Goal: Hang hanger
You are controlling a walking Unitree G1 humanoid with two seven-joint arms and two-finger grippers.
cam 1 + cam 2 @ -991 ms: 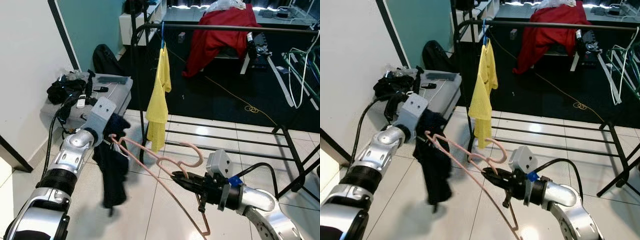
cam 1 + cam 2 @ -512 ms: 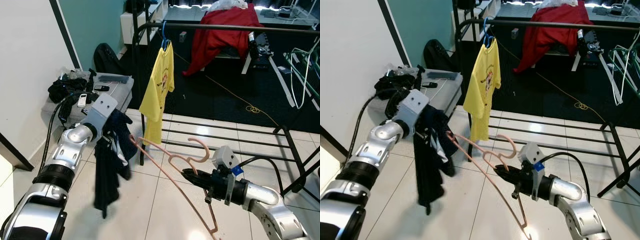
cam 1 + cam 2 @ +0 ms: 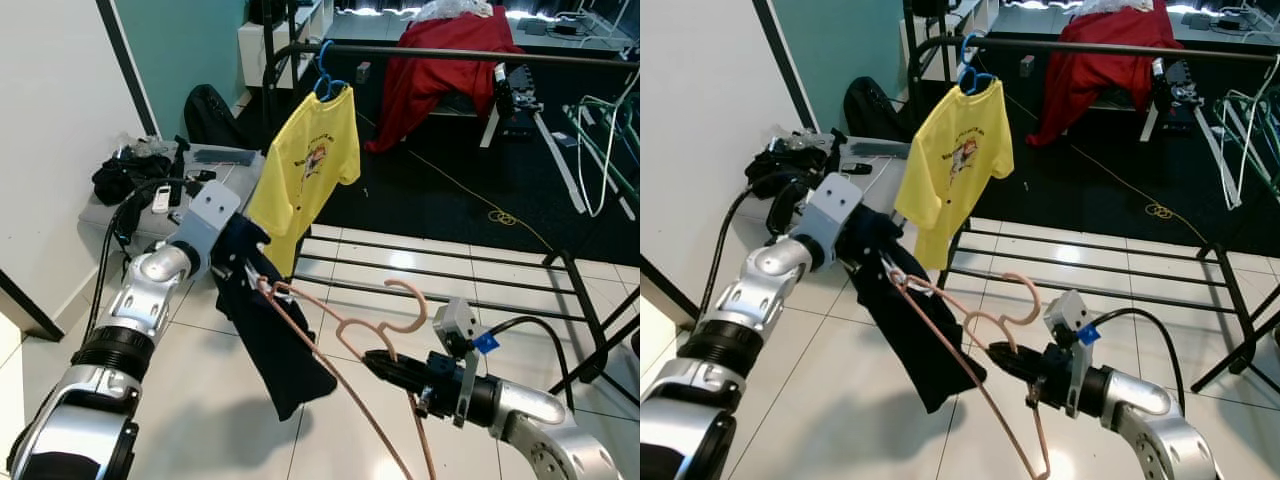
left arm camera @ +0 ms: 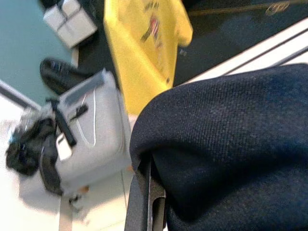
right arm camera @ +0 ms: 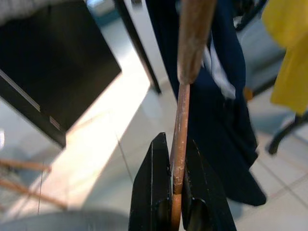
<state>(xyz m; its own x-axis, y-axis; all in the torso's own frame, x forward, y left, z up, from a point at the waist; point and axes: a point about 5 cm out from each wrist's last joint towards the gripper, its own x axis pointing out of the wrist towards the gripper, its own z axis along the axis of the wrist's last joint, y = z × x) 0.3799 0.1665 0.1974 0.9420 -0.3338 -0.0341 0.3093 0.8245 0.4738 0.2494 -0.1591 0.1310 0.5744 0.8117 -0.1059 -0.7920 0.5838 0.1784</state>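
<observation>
From the left eye view we see our right gripper (image 3: pixel 378 362) low at the near right, its fingers clamped together on the wire of the pink hanger (image 3: pixel 345 330), just below the hook that curls up above them. The hanger's long arm runs left and up to our left gripper (image 3: pixel 243 262), which is buried in the dark navy garment (image 3: pixel 275 345) draped over that end; we cannot tell whether its fingers are apart or together. The garment swings out to the near right over the white tiled floor (image 3: pixel 190 400). Behind, a yellow t-shirt (image 3: pixel 300 170) hangs on a blue hanger (image 3: pixel 324 82) from the black clothes rack (image 3: pixel 470 55). A red cloth (image 3: pixel 440 60) lies farther back, and a grey case (image 3: pixel 215 175) sits at the far left.

The right eye view gives the same arrangement, the hanger spanning between both grippers in front of the rack.

In the left wrist view, navy fabric covers one black finger (image 4: pixel 144 202), with the yellow t-shirt and grey case beyond.

In the right wrist view, the two black fingers (image 5: pixel 154 192) pinch the hanger wire between them, navy garment beyond.
</observation>
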